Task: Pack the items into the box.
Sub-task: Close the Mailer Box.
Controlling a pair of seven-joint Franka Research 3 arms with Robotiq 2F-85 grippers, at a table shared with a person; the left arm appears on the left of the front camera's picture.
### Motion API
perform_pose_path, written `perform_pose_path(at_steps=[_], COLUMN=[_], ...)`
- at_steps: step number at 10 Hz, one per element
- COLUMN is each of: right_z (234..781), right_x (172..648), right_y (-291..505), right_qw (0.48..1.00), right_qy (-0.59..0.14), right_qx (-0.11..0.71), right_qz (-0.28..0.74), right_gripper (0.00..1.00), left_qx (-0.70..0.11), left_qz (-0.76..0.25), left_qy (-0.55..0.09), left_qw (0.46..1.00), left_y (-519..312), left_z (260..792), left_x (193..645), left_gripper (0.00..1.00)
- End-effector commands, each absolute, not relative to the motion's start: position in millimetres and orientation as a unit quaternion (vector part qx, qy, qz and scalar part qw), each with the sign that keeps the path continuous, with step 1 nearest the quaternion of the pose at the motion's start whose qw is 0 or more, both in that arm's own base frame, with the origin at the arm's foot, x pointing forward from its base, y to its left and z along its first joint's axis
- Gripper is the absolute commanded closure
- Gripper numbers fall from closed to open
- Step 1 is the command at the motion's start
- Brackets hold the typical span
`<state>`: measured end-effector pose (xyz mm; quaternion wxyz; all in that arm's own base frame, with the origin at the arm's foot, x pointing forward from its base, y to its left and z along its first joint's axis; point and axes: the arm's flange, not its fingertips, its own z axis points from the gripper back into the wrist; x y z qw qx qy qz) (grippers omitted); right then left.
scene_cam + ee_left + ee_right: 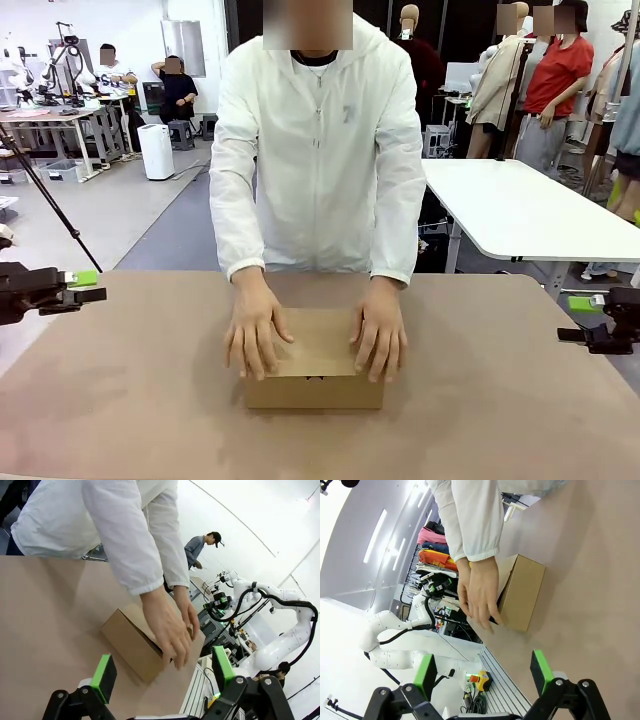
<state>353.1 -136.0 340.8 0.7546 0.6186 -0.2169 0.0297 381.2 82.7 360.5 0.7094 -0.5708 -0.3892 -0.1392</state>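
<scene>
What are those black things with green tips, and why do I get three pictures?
They are robot hands. The left gripper and the right gripper wait at the table's two sides, open and holding nothing. One picture comes from a camera between the arms, looking across at the person. The other two come from small cameras on each robot wrist, so you see green fingers poking up from the bottom, and the room looks tilted. On the table sits a brown cardboard box. The person's hands are at the front corners of its lid.
</scene>
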Motion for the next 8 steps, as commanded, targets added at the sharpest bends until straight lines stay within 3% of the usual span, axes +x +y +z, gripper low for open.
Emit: perform_pose_path(at_steps=[1, 8], right_z=[343.3, 343.3], right_x=[353.9, 353.9], right_y=[-134.9, -134.9], right_qw=[0.751, 0.751], right_qy=[-0.218, -0.218], right_qx=[0.622, 0.622], right_qz=[0.034, 0.034], right_gripper=[0.00, 0.00], left_qx=[-0.571, -0.571], left_qz=[-0.138, -0.138], left_qy=[-0.394, -0.394], left_qw=[0.707, 0.707], left_y=[81.9, 81.9], left_z=[361.4, 361.4], left_x=[381.0, 381.0], left_gripper=[0.00, 0.00])
